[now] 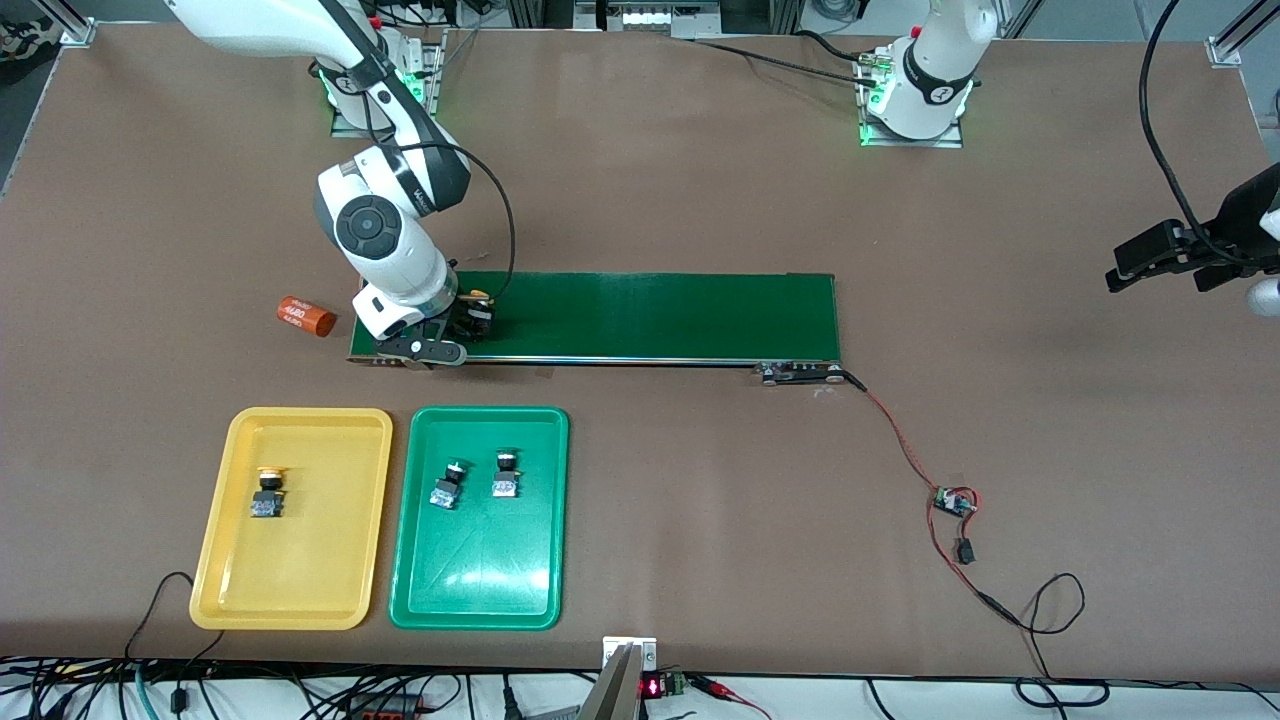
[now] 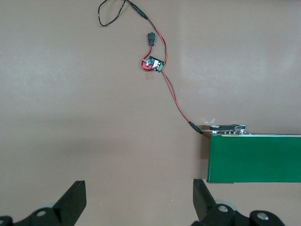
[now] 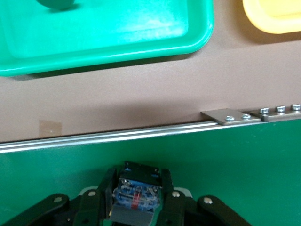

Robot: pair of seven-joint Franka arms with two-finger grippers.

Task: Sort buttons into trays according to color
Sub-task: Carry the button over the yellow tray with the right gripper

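The right gripper [image 1: 470, 322] is down on the belt [image 1: 650, 315] at the end toward the right arm's side of the desk [image 1: 700, 180]. In the right wrist view a button [image 3: 135, 195] sits between its two black fingers [image 3: 104, 188], which are still closing around the body. That body is clear bluish with a red mark inside and a black block on one end; from the front a yellow-orange cap shows beside the fingers.

One yellow-capped button [image 1: 268, 493] lies in the yellow tray [image 1: 292, 420]. Two more buttons [image 1: 449, 484] and [image 1: 506, 474] lie side by side, apart, in the green tray [image 1: 480, 615] beside it.

The left gripper [image 2: 138, 200] waits over bare desk off the belt's other end, fingers spread wide and holding nothing.

An orange cylinder [image 1: 306, 316] lies on the desk just off the belt's end near the right gripper.
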